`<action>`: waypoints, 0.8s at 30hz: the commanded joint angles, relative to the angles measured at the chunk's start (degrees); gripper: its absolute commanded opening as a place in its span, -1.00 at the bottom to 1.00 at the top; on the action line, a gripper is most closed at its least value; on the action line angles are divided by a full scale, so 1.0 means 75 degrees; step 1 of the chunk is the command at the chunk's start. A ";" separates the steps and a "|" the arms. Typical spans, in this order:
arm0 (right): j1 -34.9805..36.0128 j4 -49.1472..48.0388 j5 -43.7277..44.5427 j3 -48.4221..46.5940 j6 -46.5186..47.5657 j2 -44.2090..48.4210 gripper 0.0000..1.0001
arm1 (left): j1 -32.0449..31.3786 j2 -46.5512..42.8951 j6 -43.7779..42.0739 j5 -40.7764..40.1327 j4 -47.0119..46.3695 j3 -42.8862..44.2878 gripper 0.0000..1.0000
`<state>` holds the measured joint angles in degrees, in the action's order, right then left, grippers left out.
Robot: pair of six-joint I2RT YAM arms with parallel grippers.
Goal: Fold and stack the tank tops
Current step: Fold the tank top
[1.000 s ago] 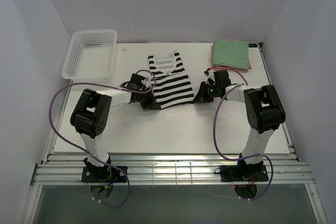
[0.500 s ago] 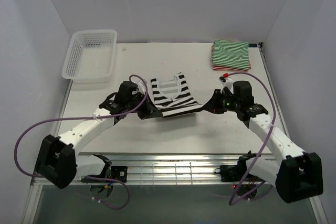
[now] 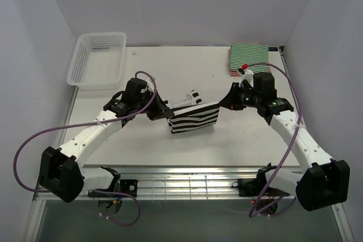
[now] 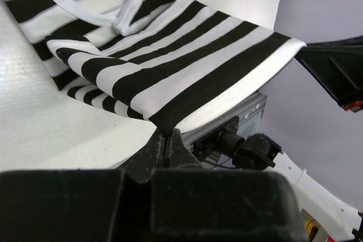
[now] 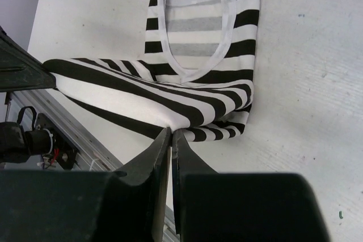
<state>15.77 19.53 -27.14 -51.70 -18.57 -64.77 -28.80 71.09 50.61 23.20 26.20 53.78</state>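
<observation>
The left gripper (image 3: 168, 115) is closed on the 9 o'clock corner of the black-and-white tank top (image 3: 194, 119), its jaws pinched tight on the folded edge in the left wrist view (image 4: 167, 138). The right gripper (image 3: 222, 104) is clamped in the same way on the 3 o'clock corner, a thin fold of cloth being nipped between its fingers (image 5: 171, 132). The garment is held stretched between the two claws above the middle of the table (image 3: 136, 140). Its broad stripes are shown on a taut doubled panel, and the white-bound neckline and straps are seen behind it, toward 12 o'clock.

Both arms are stretched out from their bases at 6 o'clock, the elbows being set wide at 7 and 5 o'clock and the forearms angled inward toward the cloth.

The white mesh basket (image 3: 79, 60) is set at 10 o'clock, only its own mesh floor being shown inside. At 1 o'clock the green-and-white tank top (image 3: 249, 58) is laid folded on the table, well apart from the held one.
</observation>
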 commanded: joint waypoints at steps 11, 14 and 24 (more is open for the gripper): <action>-0.0087 -0.0764 -0.0413 -0.2082 0.0226 -0.2823 -0.85 | 0.1249 0.1629 -0.0373 0.0258 0.0222 0.0985 -1.00; -0.0087 -0.1044 -0.0472 -0.2375 0.0249 -0.3351 -0.85 | 0.1413 0.1957 -0.0431 0.0235 0.0175 0.1173 -1.00; -0.0087 -0.1689 -0.0859 -0.3395 0.0378 -0.5411 -0.85 | 0.2057 0.3667 -0.0595 0.0469 0.0070 0.1992 -1.00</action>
<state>15.77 10.70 -32.77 -73.84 -17.32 -101.93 -15.22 96.55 47.57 26.39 26.50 66.35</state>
